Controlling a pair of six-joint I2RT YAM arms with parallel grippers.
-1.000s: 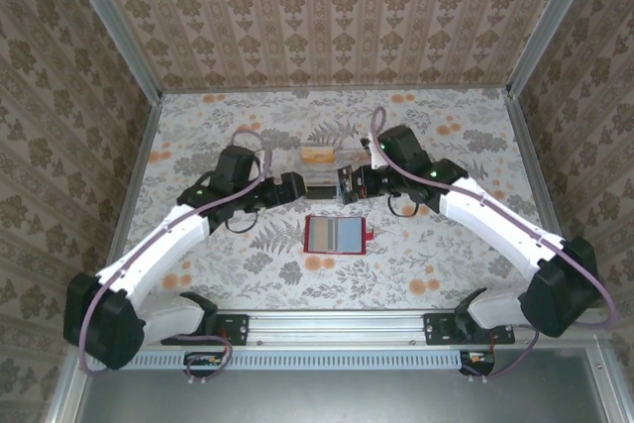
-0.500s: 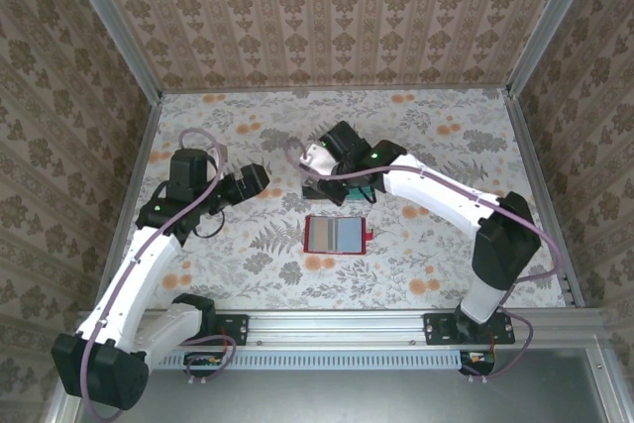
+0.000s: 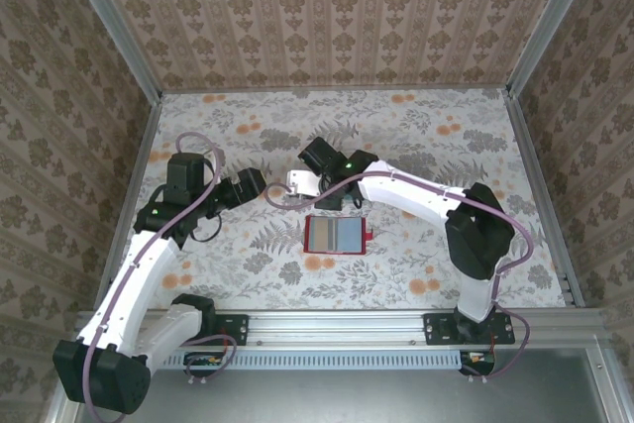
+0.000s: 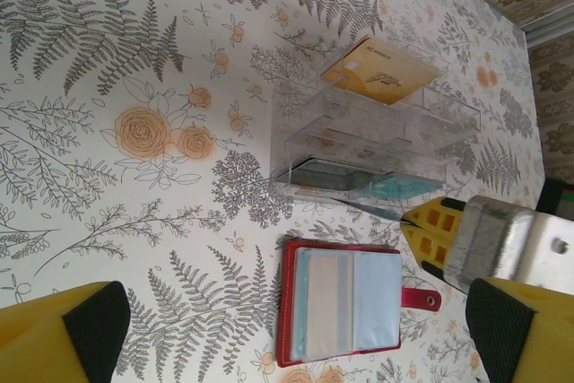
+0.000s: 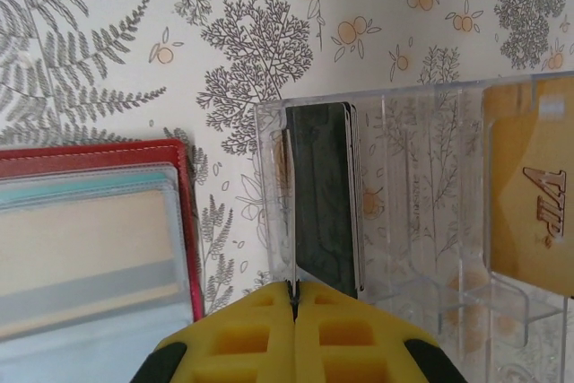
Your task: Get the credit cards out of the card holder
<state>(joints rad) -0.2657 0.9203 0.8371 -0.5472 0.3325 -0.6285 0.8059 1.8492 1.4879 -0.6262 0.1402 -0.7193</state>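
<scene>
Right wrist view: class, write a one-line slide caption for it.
Right claw shut on a thin card, held edge-on at the clear tray, beside the open red card holder.

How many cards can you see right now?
5: a gold card in the tray's far slot, a dark card in its near slot, a teal card beside it, a thin card pinched by the right claw, a tan card in the wallet. More may be stacked unseen.

I find the table's far edge and right side open, while the clear tray, the red card holder and my right arm crowd its middle.
</scene>
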